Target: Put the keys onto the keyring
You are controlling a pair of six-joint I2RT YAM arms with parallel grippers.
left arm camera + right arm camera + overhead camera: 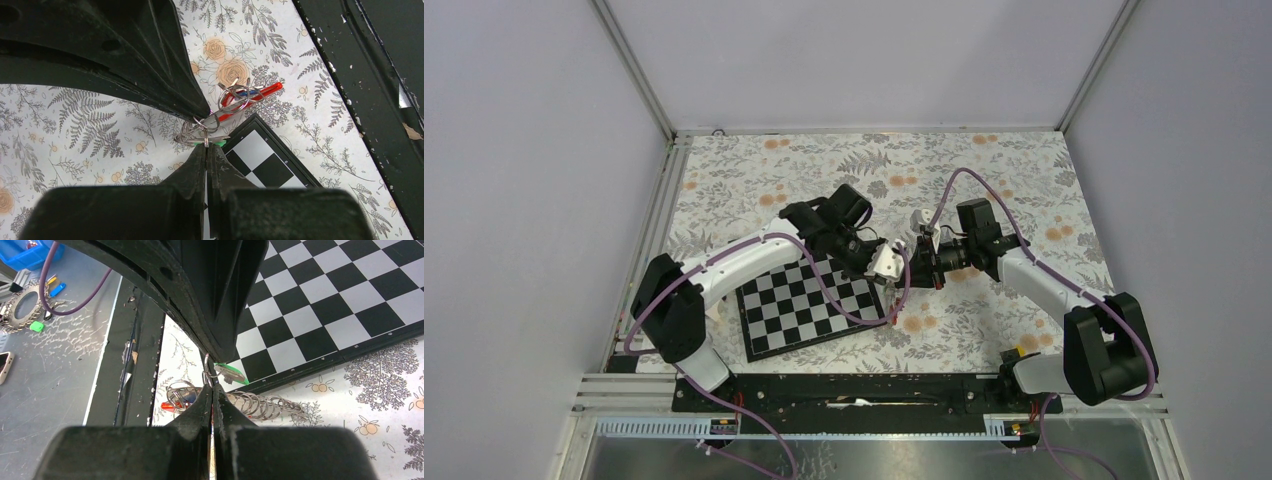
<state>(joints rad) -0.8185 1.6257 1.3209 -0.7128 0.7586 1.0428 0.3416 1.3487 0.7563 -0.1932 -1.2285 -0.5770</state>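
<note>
Both arms tip to tip over right corner of chessboard, near centre of worktop. Left pincer pressed together, pinching wire rings right beside green-headed key. Right pincer pressed together as well, nipping same bundle of wire rings from opposite side. Green-headed key just beside the tips, poking out sideways over board edge. Red keyring just beyond tips, tangled with more rings and a blue bit, over floral worktop next to board corner. Cannot tell whether keyring hangs or lies on worktop.
</note>
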